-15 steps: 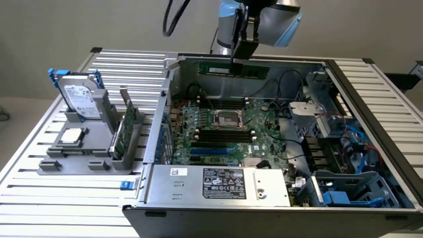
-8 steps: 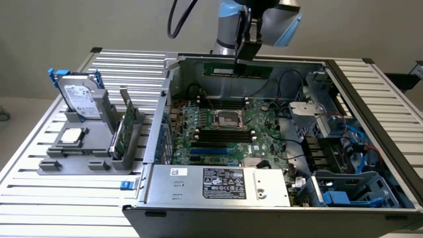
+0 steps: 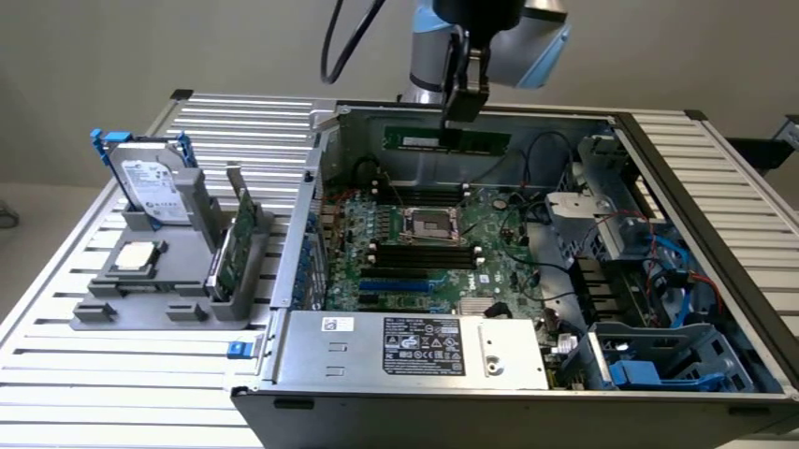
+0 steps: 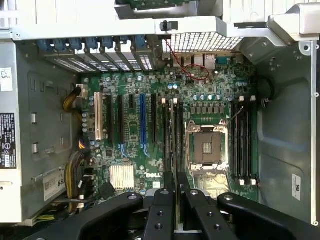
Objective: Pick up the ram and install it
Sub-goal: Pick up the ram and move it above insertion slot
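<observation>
Gripper (image 3: 458,120): your jaws are closed on the ram, pinching its two flat faces from above, near mid-length.
Ram (image 3: 413,141): it hangs level under the jaws, above the far side of the open case and apart from the board below.
Handling: judge it light, thin and stiff along its length, but brittle. Treat the chips and the contact edge as fragile. The smooth faces could slip or tilt in a narrow pinch, so a centred hold on the upper edge looks right, with the lower edge left free.
Memory slots (image 4: 240,145): long black plastic channels with white end latches, set on either side of the CPU socket (image 4: 206,147), which has a square metal frame.
Motherboard (image 4: 135,130): green laminate crowded with small parts, plus a finned silver heatsink (image 4: 121,176) and blue and black expansion slots.
Case (image 3: 369,131): grey sheet steel with folded rims and loose cables inside.
Power supply (image 3: 425,344): a labelled grey metal box at the case's near end in the exterior view.
Tabletop (image 3: 75,374): slatted aluminium, ridged and hard.
</observation>
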You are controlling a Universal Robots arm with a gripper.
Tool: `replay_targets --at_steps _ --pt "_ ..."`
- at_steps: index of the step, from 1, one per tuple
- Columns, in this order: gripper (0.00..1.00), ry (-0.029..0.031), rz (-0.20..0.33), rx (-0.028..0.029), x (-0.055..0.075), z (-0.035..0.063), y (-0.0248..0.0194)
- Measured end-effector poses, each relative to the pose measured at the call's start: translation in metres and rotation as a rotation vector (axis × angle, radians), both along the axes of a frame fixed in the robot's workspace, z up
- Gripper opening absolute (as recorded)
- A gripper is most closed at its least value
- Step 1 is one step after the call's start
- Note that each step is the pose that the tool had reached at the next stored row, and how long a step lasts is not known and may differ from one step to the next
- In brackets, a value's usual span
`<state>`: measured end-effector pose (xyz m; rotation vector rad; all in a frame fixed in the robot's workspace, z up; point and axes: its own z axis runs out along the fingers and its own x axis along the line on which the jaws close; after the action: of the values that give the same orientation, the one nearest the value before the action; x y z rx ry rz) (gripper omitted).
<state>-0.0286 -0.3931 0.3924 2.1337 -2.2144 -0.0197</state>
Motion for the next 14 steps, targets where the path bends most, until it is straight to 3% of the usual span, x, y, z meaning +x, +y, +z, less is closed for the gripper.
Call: replay_targets --at_steps 4,8,14 --pt "0.15 0.0 -0.008 -0.0001 -0.001 -0.0072 0.0054" --pt "0.15 -0.0021 -0.025 -0.0001 -0.001 -0.0121 0.0077" --pt "0.15 -0.0162 -0.037 0.0001 -0.001 -0.0177 0.0088"
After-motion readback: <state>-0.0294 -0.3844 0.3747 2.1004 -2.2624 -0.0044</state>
